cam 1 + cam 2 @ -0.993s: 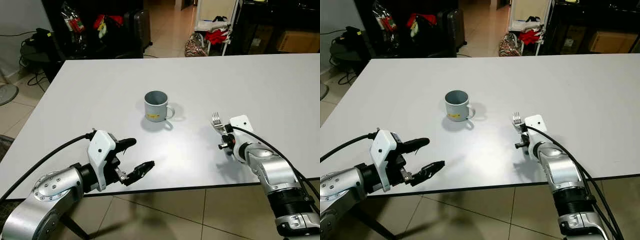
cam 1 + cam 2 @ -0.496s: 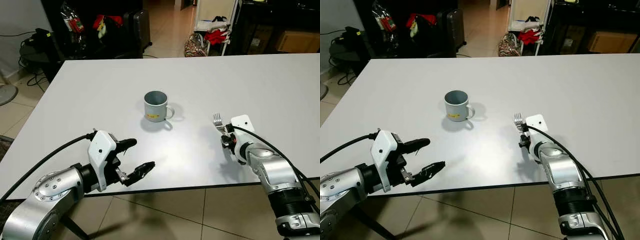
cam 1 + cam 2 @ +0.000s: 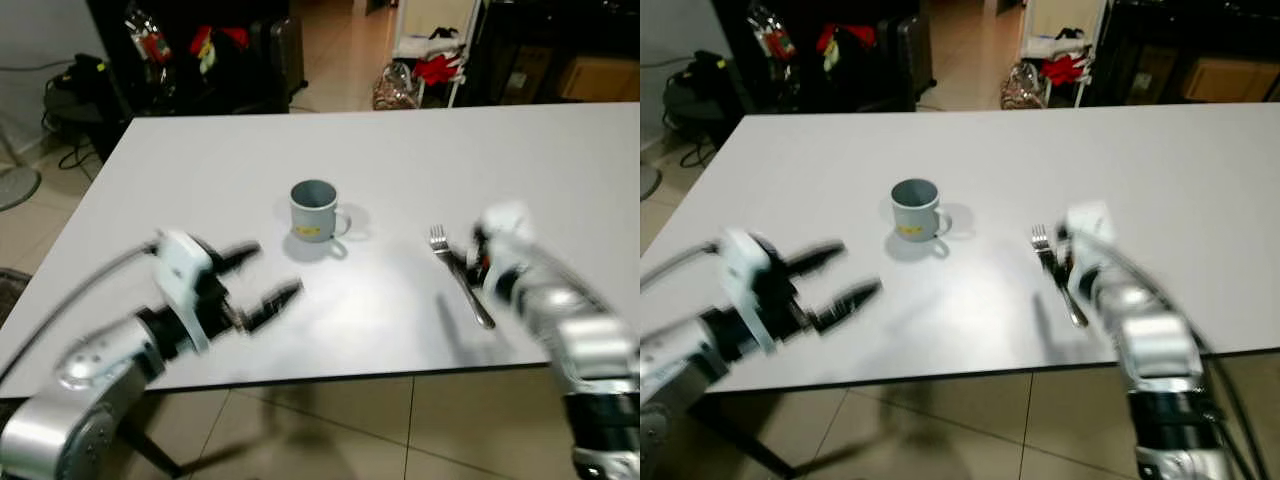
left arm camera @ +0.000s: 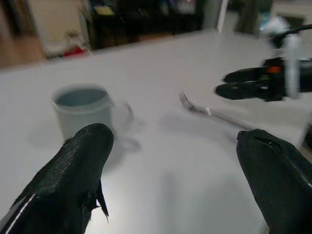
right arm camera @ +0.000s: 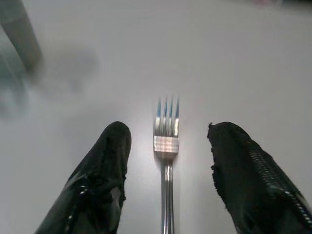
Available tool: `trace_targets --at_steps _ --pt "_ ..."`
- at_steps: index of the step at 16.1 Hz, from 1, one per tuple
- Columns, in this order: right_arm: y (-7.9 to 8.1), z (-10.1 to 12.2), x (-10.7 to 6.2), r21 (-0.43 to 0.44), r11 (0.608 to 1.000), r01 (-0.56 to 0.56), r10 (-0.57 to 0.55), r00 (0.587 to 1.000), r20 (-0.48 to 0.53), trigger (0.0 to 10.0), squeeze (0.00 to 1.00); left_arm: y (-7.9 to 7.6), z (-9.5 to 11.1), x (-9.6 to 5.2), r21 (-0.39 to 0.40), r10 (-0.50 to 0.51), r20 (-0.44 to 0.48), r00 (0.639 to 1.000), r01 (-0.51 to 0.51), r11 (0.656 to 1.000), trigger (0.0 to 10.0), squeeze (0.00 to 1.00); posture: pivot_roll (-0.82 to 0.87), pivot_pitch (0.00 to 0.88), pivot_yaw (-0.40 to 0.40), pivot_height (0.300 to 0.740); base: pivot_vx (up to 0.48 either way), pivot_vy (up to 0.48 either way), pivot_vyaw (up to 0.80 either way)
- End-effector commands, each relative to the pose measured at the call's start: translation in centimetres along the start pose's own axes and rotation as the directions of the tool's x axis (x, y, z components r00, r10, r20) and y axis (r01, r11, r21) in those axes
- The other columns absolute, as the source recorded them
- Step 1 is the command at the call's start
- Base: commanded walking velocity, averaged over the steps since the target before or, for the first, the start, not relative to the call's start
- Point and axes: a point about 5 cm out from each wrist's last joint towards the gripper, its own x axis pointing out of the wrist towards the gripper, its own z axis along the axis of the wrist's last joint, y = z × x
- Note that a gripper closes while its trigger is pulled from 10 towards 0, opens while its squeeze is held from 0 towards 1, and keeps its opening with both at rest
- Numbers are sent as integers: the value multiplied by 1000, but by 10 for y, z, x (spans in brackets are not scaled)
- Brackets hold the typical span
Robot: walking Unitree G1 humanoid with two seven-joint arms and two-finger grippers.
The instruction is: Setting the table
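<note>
Fork (image 3: pixel 459 277) lies flat on the white surface (image 3: pixel 560 170), directly under the right gripper (image 5: pixel 168 161). Right wrist view: handle runs straight down the midline between the two fingers (image 5: pixel 105 170), tines pointing away from the wrist. Fingers are spread wide, one either side of the handle, neither touching it, nothing held. So the fork's long axis is in line with the gripper's reach, not across it. My read: the fork is set down, and any regrasp would need the fingers to come down to the fork first.

Fork itself: plain steel, four tines, slim handle, lying flat, tines toward the far side of the surface. Head views are motion-blurred, so exact finger-to-handle clearance is hard to judge there.

Mug (image 3: pixel 315 210) is grey-blue with a small yellow mark, upright, handle turned toward the fork side, standing well ahead of and to the left of the right gripper, apart from the fork.

Left gripper (image 3: pixel 255 285) hovers near the front edge of the surface, fingers wide apart and empty, pointing toward the mug. Right arm is far nearer the fork; left is nearer the mug.
</note>
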Motion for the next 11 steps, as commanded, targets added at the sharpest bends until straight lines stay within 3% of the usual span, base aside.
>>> trace_targets --at_steps 1,3,5,8,9,11 --pt "7 19 -12 10 999 -40 39 994 98 10000 1000 4 6 -2 9 81 20 997 -81 997 10000 0 -97 0 54 740 0 0 0" --pt "34 26 -28 -28 996 -89 93 964 250 10000 1000 6 7 0 -10 280 43 959 -280 960 10000 0 -105 4 63 740 0 0 0" --pt "48 20 -33 -3 997 -79 77 963 260 10000 1000 8 11 6 -44 407 69 911 -405 913 10000 0 -98 9 55 740 0 0 800" --pt "51 29 -37 -21 1000 -20 26 943 331 10000 1000 9 8 5 23 471 44 881 -473 881 10000 0 -95 11 33 740 0 0 800" --pt "52 32 -39 -38 999 -14 27 934 356 10000 1000 11 9 1 43 534 66 843 -537 843 10000 0 -106 17 24 740 0 0 800" --pt "53 40 -44 -1 999 -32 30 911 412 10000 1000 11 7 -4 50 573 43 818 -575 817 10000 0 -120 27 27 740 0 0 800"
